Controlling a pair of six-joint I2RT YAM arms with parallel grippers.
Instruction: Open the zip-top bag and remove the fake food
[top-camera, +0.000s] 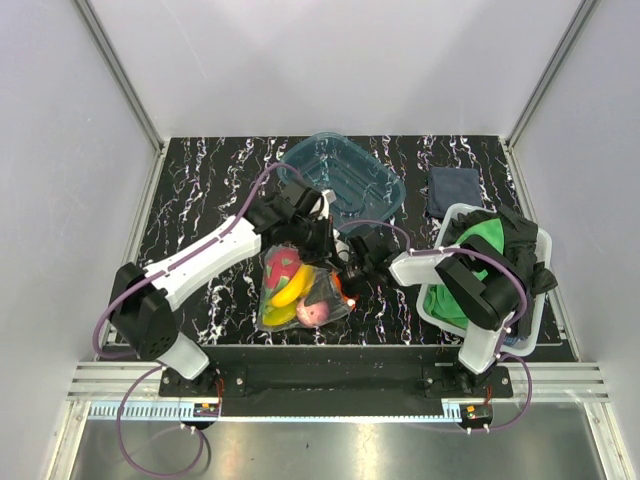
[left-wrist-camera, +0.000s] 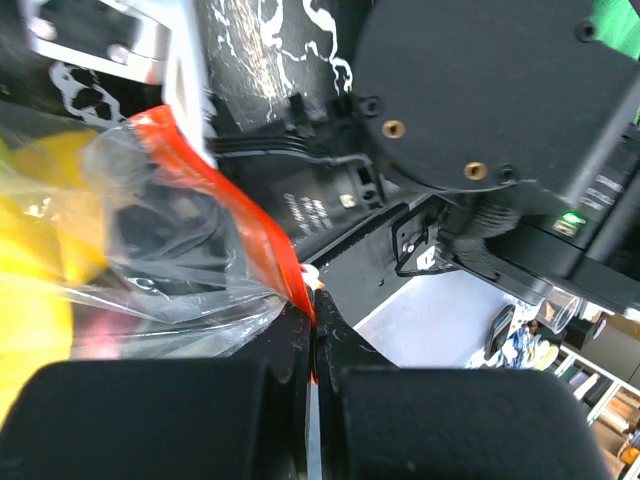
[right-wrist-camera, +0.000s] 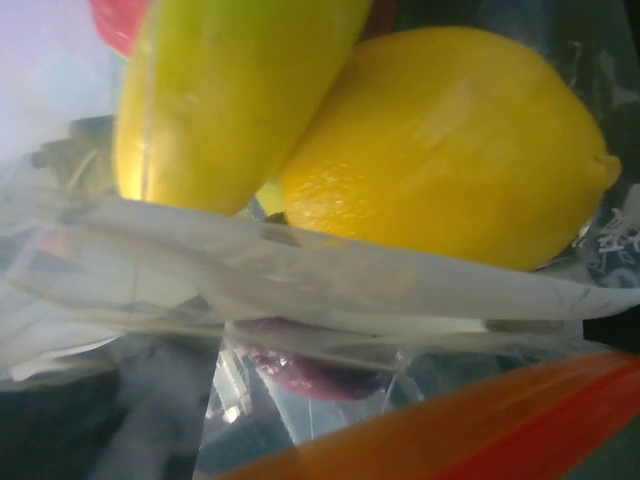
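The zip-top bag (top-camera: 300, 292) lies on the black marbled table between the arms, holding the fake food: a yellow banana (top-camera: 287, 296), a red-pink fruit (top-camera: 281, 266) and a pinkish ball (top-camera: 313, 313). My left gripper (left-wrist-camera: 313, 318) is shut on the bag's red-orange zip strip (left-wrist-camera: 215, 190) and sits above the bag's far corner (top-camera: 322, 240). My right gripper (top-camera: 352, 284) is at the strip's right end, open at the bag. In its own view the plastic hides its fingers; the banana (right-wrist-camera: 220, 100), a yellow lemon (right-wrist-camera: 450, 150) and the strip (right-wrist-camera: 480, 420) fill that frame.
A teal transparent tray (top-camera: 342, 180) stands just behind the left gripper. A dark blue cloth (top-camera: 452, 190) lies at the back right. A white basket (top-camera: 537, 300) with a green cloth (top-camera: 470, 245) and dark fabric sits beside the right arm.
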